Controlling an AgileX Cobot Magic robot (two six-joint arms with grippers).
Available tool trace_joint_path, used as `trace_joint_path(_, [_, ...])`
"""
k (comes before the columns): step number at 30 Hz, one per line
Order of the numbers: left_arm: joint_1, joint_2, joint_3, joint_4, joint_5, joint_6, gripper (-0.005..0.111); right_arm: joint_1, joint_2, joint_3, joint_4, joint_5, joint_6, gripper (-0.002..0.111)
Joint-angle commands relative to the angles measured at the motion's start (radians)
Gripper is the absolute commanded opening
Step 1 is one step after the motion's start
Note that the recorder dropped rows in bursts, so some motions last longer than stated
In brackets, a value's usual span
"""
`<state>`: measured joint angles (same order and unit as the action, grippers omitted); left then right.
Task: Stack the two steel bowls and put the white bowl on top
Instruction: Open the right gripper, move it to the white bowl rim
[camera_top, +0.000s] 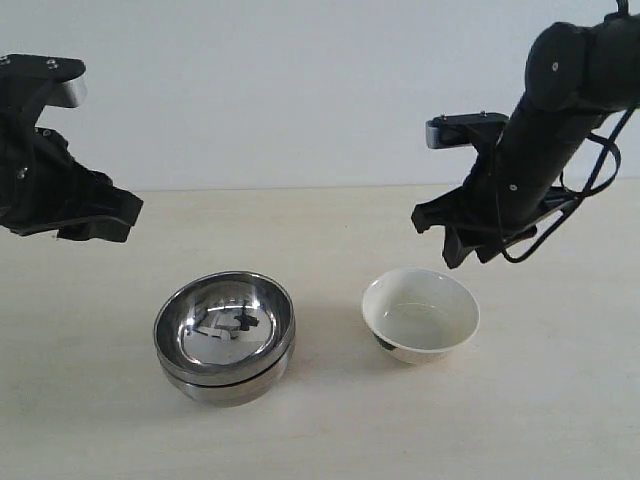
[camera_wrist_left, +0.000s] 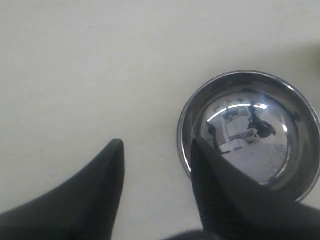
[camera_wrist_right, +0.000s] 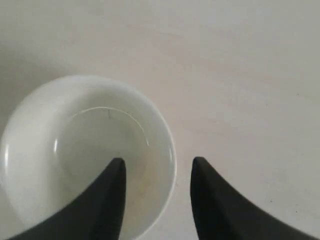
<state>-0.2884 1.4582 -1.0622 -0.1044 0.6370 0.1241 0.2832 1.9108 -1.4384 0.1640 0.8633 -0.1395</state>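
Steel stack: the upper steel bowl (camera_top: 224, 322) sits nested in the lower steel bowl (camera_top: 226, 388), rims close to level, and the pair stands upright on the table (camera_top: 90, 400), left of centre.

Upper steel bowl: mirror-bright and hollow side up. The left wrist view looks straight down into it (camera_wrist_left: 250, 127), and nothing lies inside.

Lower steel bowl: only its outer wall shows, as a band under the upper rim.

White bowl: the white bowl (camera_top: 420, 315) stands upright on the table to the right of the steel stack. There is clear table between them, and it is not on the stack. A dark mark (camera_top: 385, 343) shows low on its outer side. The inside is glossy and bare in the right wrist view (camera_wrist_right: 85, 150).

Left gripper: the left gripper (camera_top: 105, 212) is up off the table, well apart from the stack and behind it to the left. Its jaws are spread in the wrist view (camera_wrist_left: 156, 145) with bare table between them, holding nothing.

Right gripper: the right gripper (camera_top: 452, 240) hangs just above the far rim of the white bowl. Its jaws are spread (camera_wrist_right: 159, 162). In the wrist view one finger lies over the bowl's inside and the other over the table, with the rim between them. Nothing is pinched.
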Motion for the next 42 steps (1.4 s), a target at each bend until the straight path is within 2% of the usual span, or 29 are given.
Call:
trace_joint_path(1, [0.017, -0.001, 0.005, -0.031, 0.028, -0.041, 0.041, -0.023, -0.014, 0.096, 0.044, -0.111, -0.052, 0.036])
trace_joint_path(15, [0.017, -0.001, 0.005, -0.042, 0.033, -0.038, 0.041, -0.023, -0.011, 0.148, 0.068, -0.185, -0.050, 0.036])
trace_joint_path(25, [0.017, -0.001, 0.005, -0.042, -0.059, -0.038, 0.041, -0.023, 0.081, 0.151, 0.073, -0.219, -0.052, 0.036])
trace_joint_path(27, [0.017, -0.001, 0.005, -0.042, -0.065, -0.038, 0.041, -0.023, 0.086, 0.151, 0.073, -0.224, -0.052, 0.031])
trace_joint_path(31, [0.017, -0.001, 0.005, -0.042, -0.066, -0.038, 0.041, -0.023, 0.091, 0.151, 0.073, -0.228, -0.055, -0.001])
trace_joint_path(42, [0.017, -0.001, 0.005, -0.042, -0.061, -0.038, 0.041, -0.023, 0.089, 0.151, 0.091, -0.255, -0.055, 0.000])
